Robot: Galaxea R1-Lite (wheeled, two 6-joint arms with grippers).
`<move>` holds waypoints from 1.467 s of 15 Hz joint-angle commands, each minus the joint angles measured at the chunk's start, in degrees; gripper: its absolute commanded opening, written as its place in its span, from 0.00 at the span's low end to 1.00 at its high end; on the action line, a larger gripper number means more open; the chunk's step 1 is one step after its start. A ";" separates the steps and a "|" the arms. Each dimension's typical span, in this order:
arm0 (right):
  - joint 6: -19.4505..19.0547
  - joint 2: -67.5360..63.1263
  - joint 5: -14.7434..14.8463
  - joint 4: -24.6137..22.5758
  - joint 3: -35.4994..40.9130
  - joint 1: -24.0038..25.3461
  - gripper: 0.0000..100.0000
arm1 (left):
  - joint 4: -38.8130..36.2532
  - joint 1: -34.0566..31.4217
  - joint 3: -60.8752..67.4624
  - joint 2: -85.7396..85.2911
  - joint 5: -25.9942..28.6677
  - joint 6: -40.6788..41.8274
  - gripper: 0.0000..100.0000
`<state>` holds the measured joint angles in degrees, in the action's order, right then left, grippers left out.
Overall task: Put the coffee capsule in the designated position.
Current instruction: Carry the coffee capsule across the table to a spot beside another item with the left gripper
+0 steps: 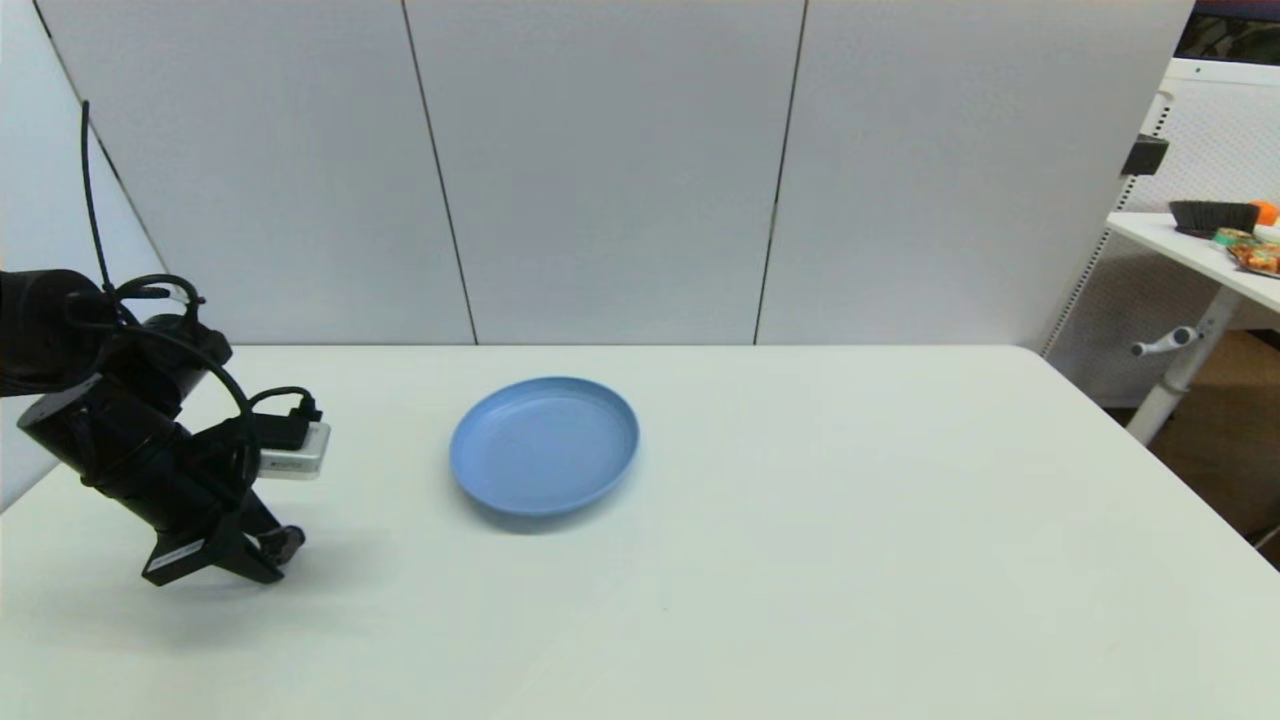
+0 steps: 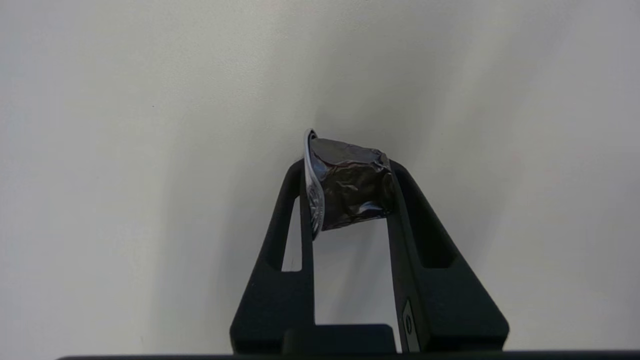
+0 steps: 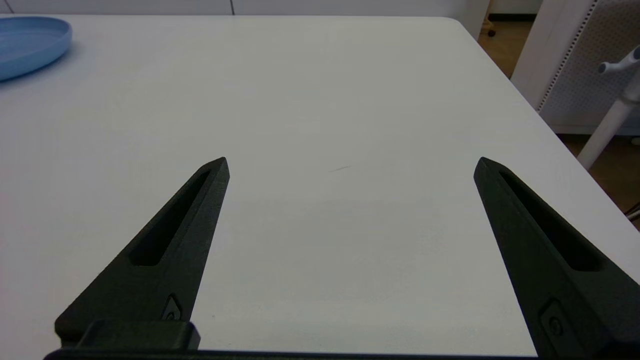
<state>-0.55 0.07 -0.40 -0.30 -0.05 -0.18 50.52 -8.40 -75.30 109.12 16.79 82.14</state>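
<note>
The left gripper pinches the coffee capsule sideways between closed fingers, low over the white counter, well left of the blue plate, its likely destination. The right gripper idles over bare counter, fingers spread wide.

The right claw hangs over the bare white worktop with its two black fingers spread wide apart; a blue plate lies well off at the far corner
</note>
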 commanded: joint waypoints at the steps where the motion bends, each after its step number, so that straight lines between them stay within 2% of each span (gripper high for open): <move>1: -0.07 -0.07 -0.04 -0.05 -0.04 0.01 1.00 | 0.28 -0.04 -0.11 -0.49 0.18 0.48 0.00; 4: 0.02 -0.07 -0.04 -0.05 0.05 0.01 1.00 | 0.28 0.05 -2.13 -2.07 2.02 0.48 0.00; 7: 0.02 -0.07 -0.04 -0.05 -0.04 0.01 1.00 | -0.07 3.30 -14.00 -1.28 6.42 -1.02 0.00; 11: 0.02 -0.07 -0.04 -0.05 0.05 0.01 1.00 | -2.53 11.30 -33.60 7.95 7.12 -13.06 0.00; 13: 0.02 -0.07 -0.04 -0.05 0.05 0.01 1.00 | -10.53 14.64 -38.43 13.14 7.12 -18.77 0.00; 15: -0.07 -0.07 -0.04 -0.05 0.05 0.01 1.00 | -24.50 17.36 -37.99 17.27 7.12 -25.54 0.00; 17: 0.02 -0.07 -0.04 -0.05 -0.04 0.01 1.00 | -34.52 19.56 -37.99 21.05 7.38 -30.55 0.00; 20: 0.02 -0.07 -0.04 -0.05 0.05 0.01 1.00 | -46.74 21.67 -37.99 25.62 8.53 -36.26 0.00; 22: -0.07 -0.07 -0.04 -0.05 -0.04 0.01 1.00 | -50.52 22.37 -37.99 27.55 8.53 -38.63 0.00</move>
<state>-0.52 0.07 -0.41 -0.30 -0.05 -0.18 1.87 13.30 -113.26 133.68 25.21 43.91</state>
